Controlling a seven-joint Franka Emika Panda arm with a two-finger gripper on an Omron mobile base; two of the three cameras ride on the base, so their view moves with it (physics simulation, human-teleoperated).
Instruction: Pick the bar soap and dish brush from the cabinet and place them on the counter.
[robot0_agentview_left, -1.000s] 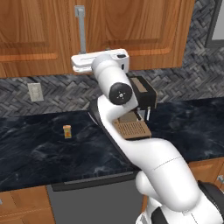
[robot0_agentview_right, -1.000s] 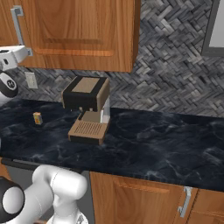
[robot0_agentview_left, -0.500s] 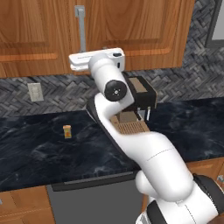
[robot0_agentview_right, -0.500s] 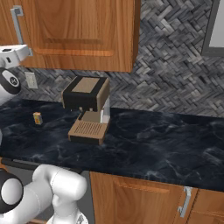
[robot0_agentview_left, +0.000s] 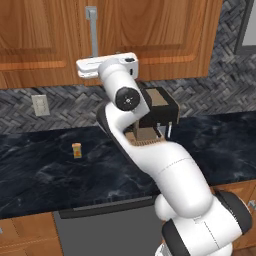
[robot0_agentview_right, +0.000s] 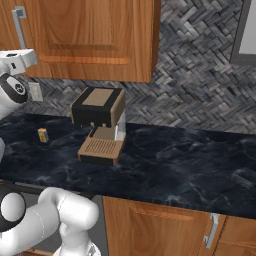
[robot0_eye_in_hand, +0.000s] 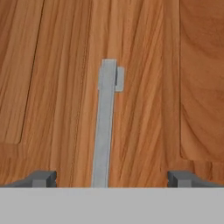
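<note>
You're at the very first step here: the cabinet (robot0_agentview_left: 150, 35) door is shut, so the bar soap and dish brush are presumably behind it and can't be seen yet. Nothing gets picked until that door swings.

Your tool (robot0_eye_in_hand: 109, 178) is spread as wide as it goes and has nothing in it. In the hand view the grey bar handle (robot0_eye_in_hand: 105, 127) runs right up between the two tips, roughly centred, with wood showing on either side. From the left base view the hand sits just under the lower end of that handle (robot0_agentview_left: 91, 30), right at the cabinet's bottom edge.

My guess for the next move: ease forward until the bar is properly between the pads, close on it, then pull along the door's arc rather than straight back. I can't tell how near the tips are to the bar, so go slow.

Stuff to mind: the coffee machine (robot0_agentview_right: 98, 125) sits on the black surface (robot0_agentview_right: 190, 160) right below, partly behind your arm's elbow, and a tiny orange-yellow block (robot0_agentview_left: 76, 150) stands off to the left. There's a wall outlet (robot0_agentview_left: 40, 105) on the backsplash too. Watch the door doesn't swing into the arm.
</note>
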